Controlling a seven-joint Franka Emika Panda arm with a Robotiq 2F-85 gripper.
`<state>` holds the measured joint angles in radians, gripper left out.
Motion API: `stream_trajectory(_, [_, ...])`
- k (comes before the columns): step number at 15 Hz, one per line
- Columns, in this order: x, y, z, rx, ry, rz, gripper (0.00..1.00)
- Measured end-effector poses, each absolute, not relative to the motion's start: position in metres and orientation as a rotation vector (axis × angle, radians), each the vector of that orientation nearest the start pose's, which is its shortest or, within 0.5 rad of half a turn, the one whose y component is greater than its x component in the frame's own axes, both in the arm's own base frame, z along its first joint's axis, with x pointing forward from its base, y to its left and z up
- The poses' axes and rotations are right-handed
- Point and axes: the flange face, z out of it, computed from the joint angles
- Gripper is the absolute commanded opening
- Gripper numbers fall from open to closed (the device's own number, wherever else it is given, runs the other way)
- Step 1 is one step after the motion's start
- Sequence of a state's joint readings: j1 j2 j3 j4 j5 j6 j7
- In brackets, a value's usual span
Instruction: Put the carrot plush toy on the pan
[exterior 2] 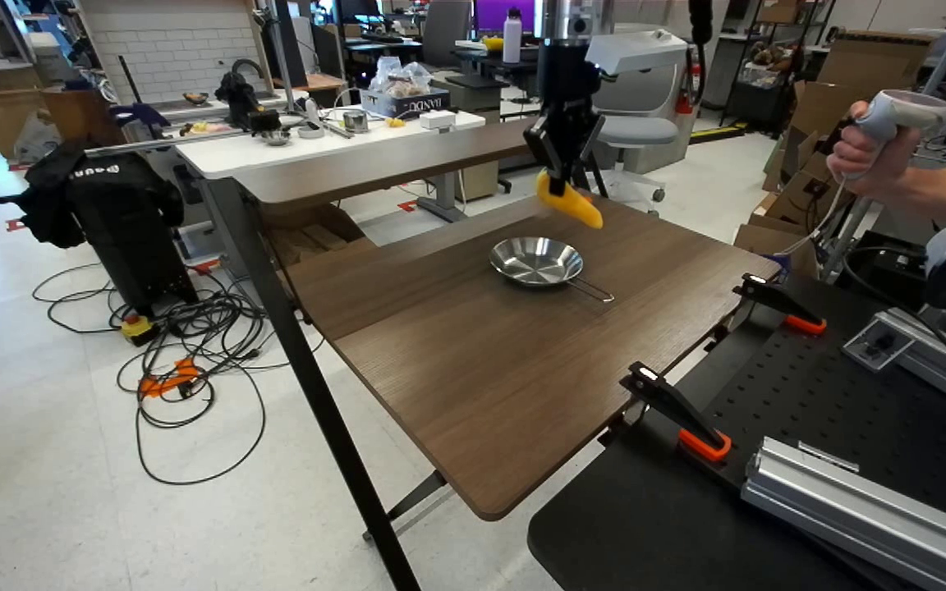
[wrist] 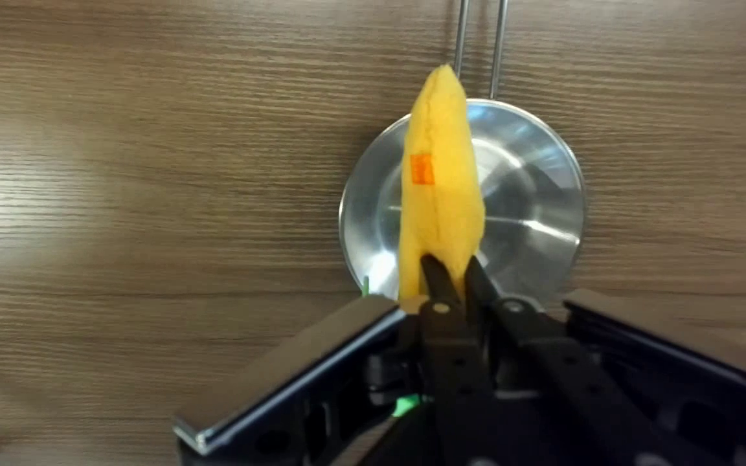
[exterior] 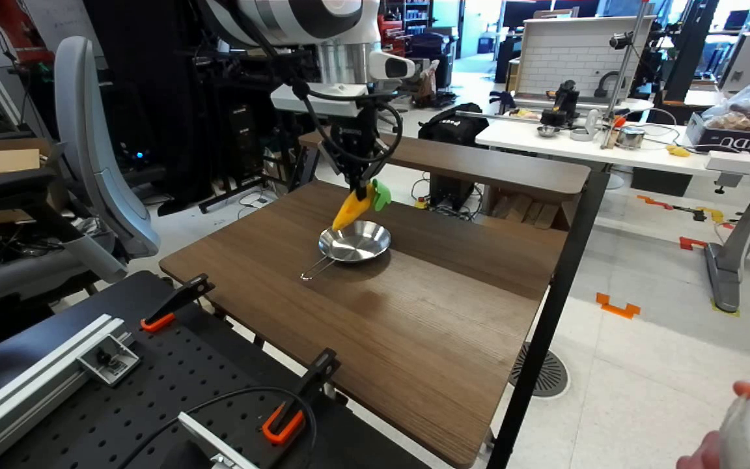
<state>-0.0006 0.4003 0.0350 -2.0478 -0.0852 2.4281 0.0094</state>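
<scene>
My gripper (exterior: 363,190) is shut on the carrot plush toy (exterior: 352,210) near its leafy end and holds it in the air, tip sloping down. In both exterior views the toy is above the table; the gripper also shows in an exterior view (exterior 2: 559,187) with the toy's yellow body (exterior 2: 578,207). The silver pan (exterior: 357,245) rests on the table, and also shows in an exterior view (exterior 2: 537,263). In the wrist view the toy (wrist: 441,155) overlaps the left part of the pan (wrist: 528,194), its tip towards the handle. The green tuft is mostly hidden behind the fingers (wrist: 452,262) there.
The brown table (exterior: 414,326) carries the pan, its wire handle (exterior: 318,268) lying outward. A raised shelf (exterior: 492,168) runs along one edge. Black clamps with orange pads (exterior 2: 678,410) grip the edge beside a black perforated board (exterior: 173,391). A person's hand (exterior 2: 875,156) holds a controller.
</scene>
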Motion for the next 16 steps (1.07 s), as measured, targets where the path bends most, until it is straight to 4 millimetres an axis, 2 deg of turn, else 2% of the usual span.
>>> stream_trajectory(2, [0.592, 0.029, 0.239, -3.179, -0.164, 0.048, 0.02])
stream_trajectory(3, [0.591, 0.033, 0.237, -3.179, -0.176, 0.055, 0.32])
stream_trajectory(5, [0.59, 0.04, 0.233, -3.178, -0.192, 0.07, 0.4])
stream_trajectory(13, [0.587, 0.043, 0.218, -3.177, -0.202, 0.111, 0.99])
stream_trajectory(16, [0.587, 0.041, 0.218, -3.178, -0.198, 0.111, 1.0])
